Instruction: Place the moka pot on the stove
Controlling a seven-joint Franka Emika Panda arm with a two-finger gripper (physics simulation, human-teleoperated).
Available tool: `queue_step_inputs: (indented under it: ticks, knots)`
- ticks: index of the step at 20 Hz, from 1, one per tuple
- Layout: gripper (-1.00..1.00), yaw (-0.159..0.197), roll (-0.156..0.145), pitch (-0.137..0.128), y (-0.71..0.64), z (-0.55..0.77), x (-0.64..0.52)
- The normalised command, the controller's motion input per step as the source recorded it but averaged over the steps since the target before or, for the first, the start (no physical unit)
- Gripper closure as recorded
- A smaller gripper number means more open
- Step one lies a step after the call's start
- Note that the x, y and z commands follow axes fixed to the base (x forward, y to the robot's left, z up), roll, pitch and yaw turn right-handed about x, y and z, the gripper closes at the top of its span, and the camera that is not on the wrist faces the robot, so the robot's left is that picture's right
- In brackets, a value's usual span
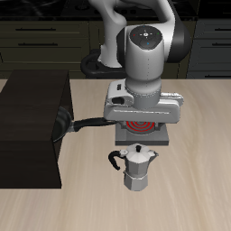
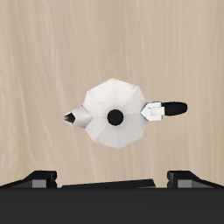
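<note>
The dark cabinet stood beside a frying pan; the stove lay partly hidden under the arm. The gripper hung spread wide and empty, above the surface. The upright moka pot stood just nearer the front edge than the stove, its handle pointing sideways.

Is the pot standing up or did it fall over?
Standing up. The pot sits on its base on the table, knob on top.
</note>
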Motion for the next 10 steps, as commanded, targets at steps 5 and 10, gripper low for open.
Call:
queue_step_inputs:
  ticks: [5, 10]
  knots:
    - [-1.00, 0.024, -0.003, 0.003, 0.02, -0.27, 0.02]
    - [-1.00, -0.012, 0.013, 0.029, 0.05, -0.26, 0.00]
